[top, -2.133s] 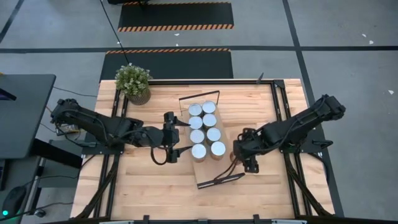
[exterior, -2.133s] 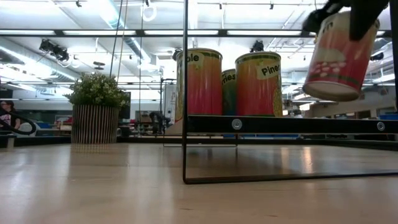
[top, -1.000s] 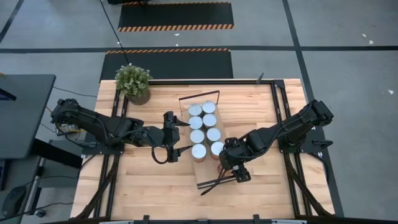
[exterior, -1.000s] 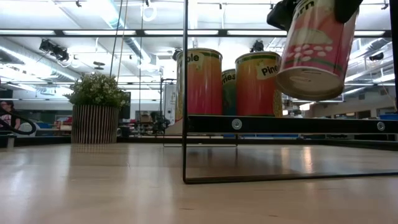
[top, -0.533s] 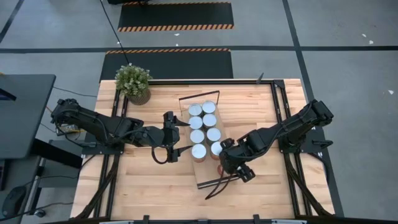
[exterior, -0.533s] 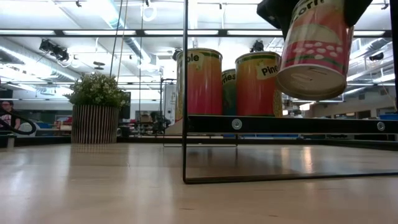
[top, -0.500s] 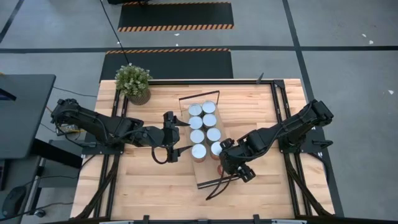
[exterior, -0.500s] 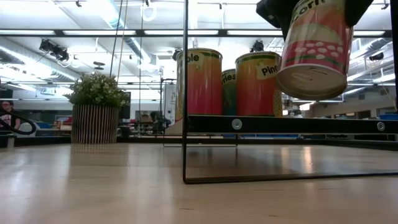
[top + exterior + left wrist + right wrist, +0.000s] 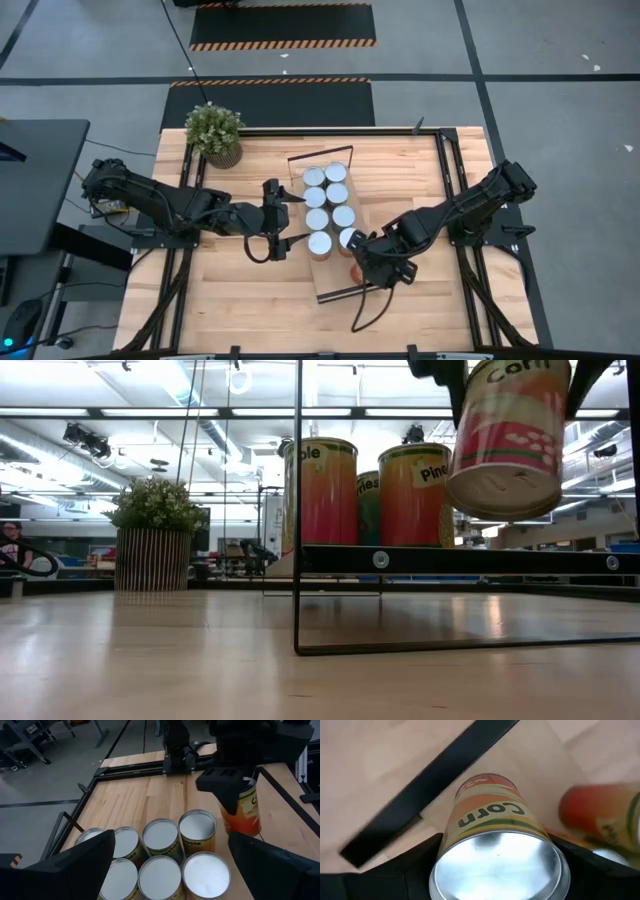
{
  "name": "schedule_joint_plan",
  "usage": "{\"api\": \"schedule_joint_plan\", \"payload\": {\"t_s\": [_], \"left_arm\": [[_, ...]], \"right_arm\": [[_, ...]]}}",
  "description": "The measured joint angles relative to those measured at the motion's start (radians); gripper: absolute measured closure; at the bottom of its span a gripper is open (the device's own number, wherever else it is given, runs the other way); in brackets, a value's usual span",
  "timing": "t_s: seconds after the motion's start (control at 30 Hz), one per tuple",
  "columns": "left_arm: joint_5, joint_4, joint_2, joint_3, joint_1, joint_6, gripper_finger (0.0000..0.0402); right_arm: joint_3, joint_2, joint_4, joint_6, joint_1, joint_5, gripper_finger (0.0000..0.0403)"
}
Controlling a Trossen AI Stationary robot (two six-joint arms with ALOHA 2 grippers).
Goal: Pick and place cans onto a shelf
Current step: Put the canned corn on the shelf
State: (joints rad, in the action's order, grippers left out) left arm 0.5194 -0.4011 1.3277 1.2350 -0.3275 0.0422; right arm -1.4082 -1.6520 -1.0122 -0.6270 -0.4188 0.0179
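Cans (image 9: 198, 831) have shiny metal tops and glossy paper labels; shelf (image 9: 372, 190) is matt light wood, black wire-framed

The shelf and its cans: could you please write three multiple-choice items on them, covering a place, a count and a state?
1. Where is the potted plant?
A on the shelf
B at a table corner on the left arm's side
C in a gripper

2. How many rows do the standing cans form?
A one
B two
C four

3. The Corn can is
A lying on the table
B standing on the shelf
C held in the air

B: the potted plant stands beyond the shelf.
B: the cans stand paired.
C: the right gripper holds the Corn can above the board.
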Motion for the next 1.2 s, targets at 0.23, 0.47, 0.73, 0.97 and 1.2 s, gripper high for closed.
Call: {"api": "schedule_joint_plan", "payload": {"t_s": [0.23,0.47,0.73,0.97,1.2], "left_arm": [[0.0,0.0,0.0,0.0,0.0,0.004,0.0006],[0.003,0.0,0.0,0.0,0.0,0.031,0.0006],[0.011,0.004,0.0,0.0,0.0,0.057,0.0006],[0.011,0.004,0.0,0.0,0.0,0.072,0.0006],[0.012,0.005,0.0,0.0,0.002,0.077,0.0006]], "right_arm": [[0.0,0.0,0.0,-0.199,-0.019,-0.053,0.0079],[0.0,0.0,0.01,-0.207,-0.036,-0.078,0.0079],[0.001,-0.057,-0.014,-0.287,-0.05,-0.078,0.0079],[0.001,-0.065,0.026,-0.317,-0.052,-0.078,0.0079],[0.001,-0.065,0.056,-0.243,-0.043,-0.043,0.0073]]}}
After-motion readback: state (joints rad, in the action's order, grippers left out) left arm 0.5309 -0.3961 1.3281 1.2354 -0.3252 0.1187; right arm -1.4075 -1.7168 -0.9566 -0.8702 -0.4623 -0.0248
